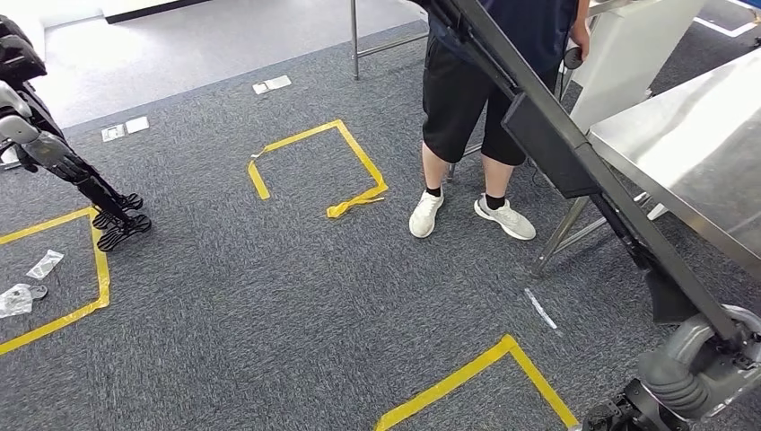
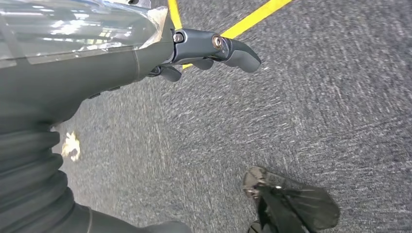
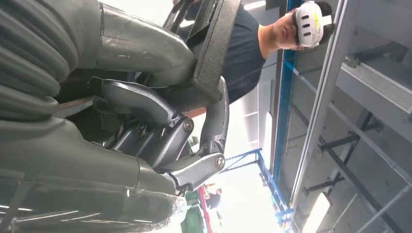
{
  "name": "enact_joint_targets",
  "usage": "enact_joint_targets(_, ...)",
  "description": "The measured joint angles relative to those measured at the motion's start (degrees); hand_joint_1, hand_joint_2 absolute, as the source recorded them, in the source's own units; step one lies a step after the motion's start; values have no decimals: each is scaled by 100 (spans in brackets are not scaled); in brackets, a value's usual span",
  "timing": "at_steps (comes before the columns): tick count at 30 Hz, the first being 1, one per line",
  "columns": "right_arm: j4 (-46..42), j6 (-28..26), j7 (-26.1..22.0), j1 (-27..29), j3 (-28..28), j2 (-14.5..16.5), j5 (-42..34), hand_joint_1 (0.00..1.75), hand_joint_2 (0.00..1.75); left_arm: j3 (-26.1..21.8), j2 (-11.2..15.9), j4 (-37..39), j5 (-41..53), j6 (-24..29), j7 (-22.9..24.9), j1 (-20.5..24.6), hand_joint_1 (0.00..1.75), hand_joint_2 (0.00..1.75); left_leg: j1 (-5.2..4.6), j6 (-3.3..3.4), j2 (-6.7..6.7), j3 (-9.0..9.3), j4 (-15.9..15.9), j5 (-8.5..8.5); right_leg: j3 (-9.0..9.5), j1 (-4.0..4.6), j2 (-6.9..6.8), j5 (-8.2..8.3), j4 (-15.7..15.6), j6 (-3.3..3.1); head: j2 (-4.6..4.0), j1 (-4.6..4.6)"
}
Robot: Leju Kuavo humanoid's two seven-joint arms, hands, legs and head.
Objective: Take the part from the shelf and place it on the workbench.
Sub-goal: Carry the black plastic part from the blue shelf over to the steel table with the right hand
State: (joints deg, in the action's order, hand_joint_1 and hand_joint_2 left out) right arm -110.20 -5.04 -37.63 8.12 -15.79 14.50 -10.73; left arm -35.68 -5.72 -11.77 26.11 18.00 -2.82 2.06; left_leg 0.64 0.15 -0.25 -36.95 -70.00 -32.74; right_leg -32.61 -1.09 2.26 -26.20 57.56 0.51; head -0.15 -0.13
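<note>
**Op:** One long black part (image 1: 574, 162) was in my right hand (image 1: 695, 373). It rose from the lower right corner of the head view, slanting up across the frame to the top edge. In the right wrist view the fingers (image 3: 216, 126) were wrapped round the dark bar of it, so I logged that hand as grasping the part.

**Log:** And the left?

**Op:** Left hand (image 2: 214, 51) hung over the grey carpet (image 1: 269, 305), nothing in it. Fingers lay loosely curled and apart, so I logged it as released. That wrist picture was smeared with motion blur.

**Log:** What stood around you?

**Op:** I saw a person (image 1: 489, 99) in black shorts and white shoes directly ahead, just beside the upper run of the part, one hand near the top of it. The steel workbench (image 1: 700, 153) sat at the right edge, its legs behind the part. Yellow tape outlines (image 1: 314, 166) marked the carpet in several places. A second dark robot (image 1: 54, 153) stood at the far left, with clear plastic bags (image 1: 27, 283) on the floor near its feet. Two floor plates (image 1: 271, 84) lay further back.
</note>
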Motion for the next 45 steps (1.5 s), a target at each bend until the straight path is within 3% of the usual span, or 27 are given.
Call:
enact_joint_targets(2, 25, -3, -3, -5, 16, -13, -19, 175, 175, 1, 3, 3, 36, -1, 35, 2, 0, 175, 28, 17, -177, 372, 781, 363, 1, 18, 91, 0, 14, 15, 0, 2)
enact_joint_targets(3, 29, -13, -5, -9, 31, -20, -29, 175, 175, 1, 5, 4, 53, -5, 43, 2, 0, 175, 34, 23, -262, 493, 1040, 445, -14, 28, 134, 6, 22, 37, 0, 6)
enact_joint_targets(5, 32, -38, -10, -5, 57, -32, -46, 175, 175, 2, 10, 8, 82, -33, 32, 2, 0, 175, 8, 53, -325, 561, 1213, 460, -54, 37, 218, 28, 22, 107, 0, 10)
enact_joint_targets(6, 32, -50, -13, 8, 63, -37, -50, 175, 175, 3, 12, 8, 90, -58, 13, 3, 0, 175, -4, 91, -270, 559, 1226, 480, -80, 23, 251, 41, 16, 146, 0, 13)
enact_joint_targets(8, 32, -59, -16, 43, 66, -57, -56, 175, 175, 3, 23, 8, 98, -106, -28, 8, 0, 175, -10, 178, -164, 569, 1270, 523, -187, 15, 133, -32, 168, 184, 0, 20)
enact_joint_targets(10, 33, -61, -16, 59, 74, -78, -60, 175, 175, 3, 40, 8, 105, -123, -45, 10, 0, 175, -16, 241, -41, 567, 1295, 544, -473, 25, -76, -307, 751, 156, 0, 33)
enact_joint_targets(12, 39, -64, -16, 68, 83, -90, -66, 175, 175, 3, 51, 9, 109, -125, -48, 6, 0, 175, -33, 260, 88, 552, 1293, 540, -821, 25, -138, -601, 1503, 145, 0, 39)
enact_joint_targets(13, 44, -68, -16, 76, 84, -97, -68, 175, 175, 3, 52, 10, 110, -126, -48, 5, 0, 175, -39, 262, 150, 548, 1292, 539, -898, 21, -146, -652, 1691, 166, 0, 40)
enact_joint_targets(14, 49, -72, -16, 84, 84, -105, -68, 175, 175, 3, 54, 11, 110, -126, -48, 5, 0, 175, -41, 260, 206, 549, 1291, 537, -858, 14, -161, -614, 1645, 204, 0, 42)
enact_joint_targets(16, 53, -78, -16, 94, 85, -120, -68, 175, 175, 3, 54, 12, 110, -127, -48, 9, 0, 175, -43, 243, 297, 562, 1285, 527, -448, -3, -273, -356, 926, 295, 0, 43)
enact_joint_targets(18, 55, -79, -16, 94, 90, -126, -68, 175, 175, 3, 61, 12, 110, -128, -49, 11, 0, 175, -72, 193, 369, 578, 1269, 497, -44, 12, -426, -151, 214, 299, 0, 34)
enact_joint_targets(19, 56, -80, -16, 95, 93, -126, -68, 175, 175, 3, 65, 12, 110, -128, -50, 12, 0, 175, -87, 166, 399, 586, 1263, 486, 41, 24, -462, -114, 60, 269, 0, 26)
enact_joint_targets(21, 56, -81, -16, 101, 94, -129, -68, 175, 175, 3, 69, 12, 110, -128, -50, 18, 0, 175, -85, 111, 461, 604, 1270, 479, 46, 40, -392, -96, 26, 189, 0, 14)
enact_joint_targets(23, 53, -81, -17, 104, 92, -133, -68, 175, 175, 3, 69, 12, 110, -128, -51, 30, 0, 175, -54, 31, 386, 569, 1184, 387, 55, 4, -310, -71, 2, 118, 0, 2)
enact_joint_targets(25, 49, -81, -19, 103, 99, -127, -68, 175, 175, 4, 69, 14, 111, -131, -54, 35, 0, 175, -37, -21, 180, 338, 673, 77, 64, -31, -239, -55, -19, 53, 0, -31)
enact_joint_targets(27, 49, -81, -19, 103, 106, -122, -68, 175, 175, 5, 69, 17, 111, -132, -55, 20, 0, 175, -37, -13, 70, -35, -132, -277, 57, -17, -162, -55, -21, 25, 0, -53)
enact_joint_targets(28, 50, -81, -19, 104, 107, -122, -68, 175, 175, 5, 69, 18, 111, -132, -54, 10, 0, 175, -37, -3, 55, -166, -386, -340, 57, -9, -111, -52, -19, 20, 0, -54)
enact_joint_targets(29, 50, -81, -19, 104, 107, -123, -68, 175, 175, 5, 69, 19, 110, -131, -54, 2, 0, 175, -37, 10, 45, -200, -430, -288, 59, -3, -56, -49, -18, 16, 0, -55)
enact_joint_targets(31, 50, -81, -19, 104, 108, -123, -68, 175, 175, 5, 70, 19, 110, -131, -54, -2, 0, 175, -27, 40, -22, 49, 130, 92, 73, -2, 60, -48, -14, 15, 0, -55)
enact_joint_targets(33, 50, -81, -19, 101, 109, -123, -68, 175, 175, 5, 71, 19, 110, -131, -54, 0, 0, 175, -6, 58, -223, 408, 890, 392, 69, 19, 163, -48, -2, 29, 0, -49)
enact_joint_targets(35, 52, -73, -19, 94, 116, -123, -85, 175, 175, -6, 72, 19, 38, -119, -97, 2, 0, 175, -17, 73, -332, 546, 1203, 432, 29, 33, 251, -31, 1, 80, 0, -45)
enact_joint_targets(37, 72, -78, -17, 41, 140, -123, -104, 175, 175, -90, 68, 17, -170, -87, -215, 14, 0, 175, -35, 135, -235, 560, 1247, 454, -27, 19, 322, -7, -1, 153, 0, -46)
enact_joint_targets(39, 113, -148, -12, -96, 195, -123, -87, 175, 175, -212, 67, 16, -322, -58, -319, 33, 0, 175, -36, 219, -110, 585, 1290, 500, -166, 27, 182, -111, 212, 174, 1, -29)
enact_joint_targets(41, 162, -244, -7, -223, 275, -127, -64, 175, 175, -292, 74, 16, -346, -45, -350, 45, 0, 175, -52, 270, 14, 592, 1306, 520, -491, 39, -56, -396, 884, 137, 1, -8)
enact_joint_targets(43, 210, -317, -5, -262, 338, -137, -83, 175, 175, -359, 79, 16, -367, -41, -355, 48, 0, 175, -70, 285, 125, 586, 1304, 520, -828, 36, -136, -625, 1600, 131, 1, 0)
enact_joint_targets(44, 231, -345, -5, -262, 357, -145, -100, 175, 175, -390, 80, 16, -378, -41, -356, 48, 0, 175, -74, 287, 172, 586, 1302, 518, -879, 34, -151, -630, 1712, 153, 1, 2)
enact_joint_targets(45, 251, -370, -5, -261, 373, -156, -117, 175, 175, -415, 80, 16, -386, -42, -356, 50, 0, 175, -75, 286, 217, 589, 1302, 515, -805, 33, -171, -546, 1565, 189, 1, 4)
